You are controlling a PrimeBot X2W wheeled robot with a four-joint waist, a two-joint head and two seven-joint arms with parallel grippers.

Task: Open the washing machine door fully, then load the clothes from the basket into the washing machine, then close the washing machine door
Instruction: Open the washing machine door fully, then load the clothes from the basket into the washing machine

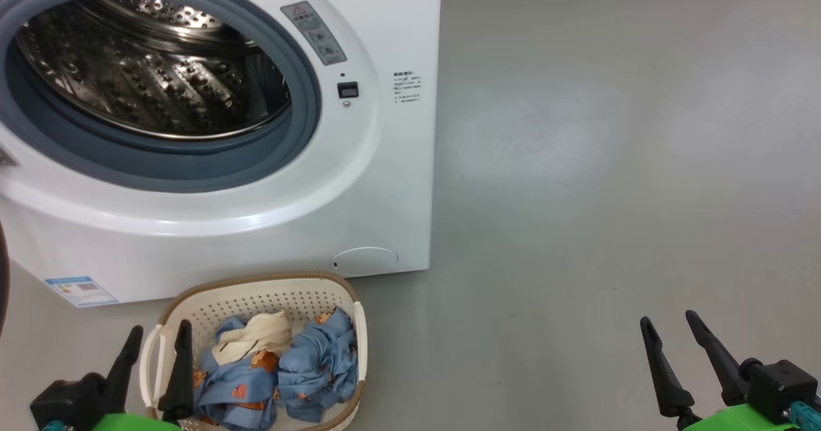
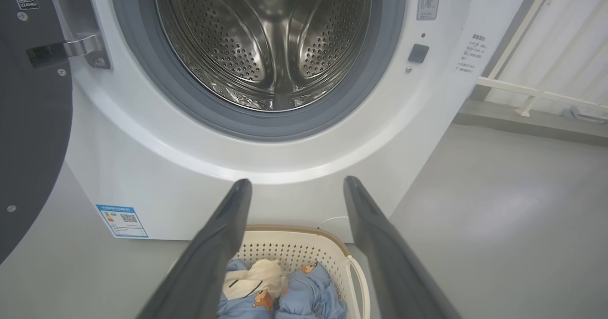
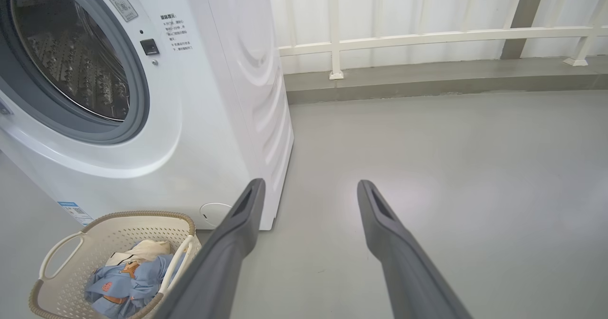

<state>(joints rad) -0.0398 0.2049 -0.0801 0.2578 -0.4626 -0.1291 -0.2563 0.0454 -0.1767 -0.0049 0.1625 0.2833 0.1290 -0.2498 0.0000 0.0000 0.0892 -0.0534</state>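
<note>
1. Clothes [image 1: 276, 367] bunched in basket [image 1: 256, 287], floor just before washing machine [image 1: 385, 181].
2. Prob. soft, light, floppy; pinch a raised fold.
3. L gripper [image 1: 160, 326] wide, empty, by basket; R gripper [image 1: 668, 317] wide, empty, well apart.

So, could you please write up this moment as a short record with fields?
washing machine door: open, swung aside to the left
drum: no clothes seen inside
basket: on the floor in front of the washing machine
clothes: blue bear-print garments and one cream garment, all in the basket
left pincer: open, holding nothing, by the basket's left handle
right pincer: open, holding nothing, over the floor
</note>
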